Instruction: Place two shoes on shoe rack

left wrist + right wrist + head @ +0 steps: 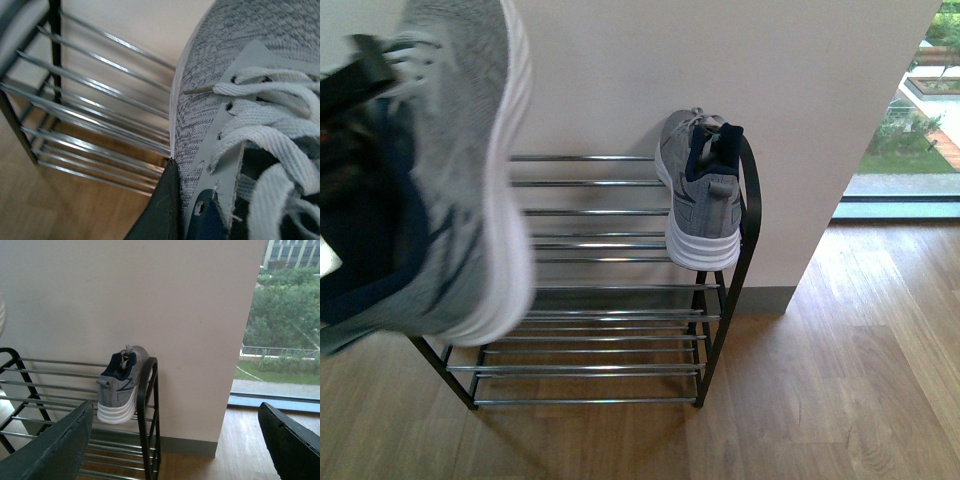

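Note:
My left gripper (pixel 197 220) is shut on a grey sneaker (pixel 450 170) with a white sole. It holds the shoe up close at the left of the front view, above and in front of the left end of the shoe rack (pixel 610 290). In the left wrist view the laces and knit upper (pixel 235 100) fill the frame beside the chrome bars (pixel 100 110). A second grey sneaker (pixel 700 190) stands on the top shelf at the right end, also in the right wrist view (pixel 120 385). My right gripper (pixel 175 445) is open and empty, off to the right of the rack. No blue slides are in view.
The rack stands against a pale wall (pixel 720 60) on a wooden floor (pixel 840 380). A floor-level window (pixel 910 150) with greenery outside is at the right. The rack's black side arch (pixel 147 410) is well beyond my right gripper's left finger.

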`<state>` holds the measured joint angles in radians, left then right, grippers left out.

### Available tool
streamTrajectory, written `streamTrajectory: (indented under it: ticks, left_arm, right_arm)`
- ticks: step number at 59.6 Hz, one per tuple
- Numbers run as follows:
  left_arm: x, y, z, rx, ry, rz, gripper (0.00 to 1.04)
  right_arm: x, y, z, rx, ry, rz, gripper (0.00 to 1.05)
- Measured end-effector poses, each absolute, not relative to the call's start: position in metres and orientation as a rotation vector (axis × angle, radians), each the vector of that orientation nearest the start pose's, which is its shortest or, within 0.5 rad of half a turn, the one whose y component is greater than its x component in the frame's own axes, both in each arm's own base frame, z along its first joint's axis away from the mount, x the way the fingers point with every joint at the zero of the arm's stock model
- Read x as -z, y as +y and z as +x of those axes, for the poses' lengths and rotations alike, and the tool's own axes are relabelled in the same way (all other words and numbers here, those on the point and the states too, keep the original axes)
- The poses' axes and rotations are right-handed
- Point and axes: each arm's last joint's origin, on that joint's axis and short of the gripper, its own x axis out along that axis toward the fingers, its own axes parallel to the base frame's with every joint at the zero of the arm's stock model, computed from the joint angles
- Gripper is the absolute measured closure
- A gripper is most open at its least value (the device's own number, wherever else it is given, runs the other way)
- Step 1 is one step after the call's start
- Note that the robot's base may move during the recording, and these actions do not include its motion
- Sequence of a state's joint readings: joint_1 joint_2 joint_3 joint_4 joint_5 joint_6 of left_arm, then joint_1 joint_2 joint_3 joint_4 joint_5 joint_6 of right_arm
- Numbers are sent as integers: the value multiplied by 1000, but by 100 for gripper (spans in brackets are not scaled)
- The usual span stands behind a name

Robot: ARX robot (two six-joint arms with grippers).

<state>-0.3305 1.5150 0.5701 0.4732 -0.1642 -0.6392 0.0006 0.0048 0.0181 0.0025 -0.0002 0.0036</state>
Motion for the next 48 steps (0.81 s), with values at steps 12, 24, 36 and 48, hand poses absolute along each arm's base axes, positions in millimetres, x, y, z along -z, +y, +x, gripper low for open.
streamTrajectory:
  ticks: [12, 24, 36, 48]
  left_arm:
    - [-139, -114, 329, -26, 629, -595, 103]
    - [-118, -130, 374, -20, 714, -589, 103]
    - [-107, -151, 405, 3, 748, -594, 103]
    - [-92, -174, 438, 41, 777, -571, 103]
  right_arm:
    - [-170, 0, 97, -1, -16, 4, 9]
    - [-170, 0, 97, -1, -16, 4, 9]
    - [-170, 0, 97, -1, -16, 4, 9]
    - [-170, 0, 97, -1, -16, 4, 9]
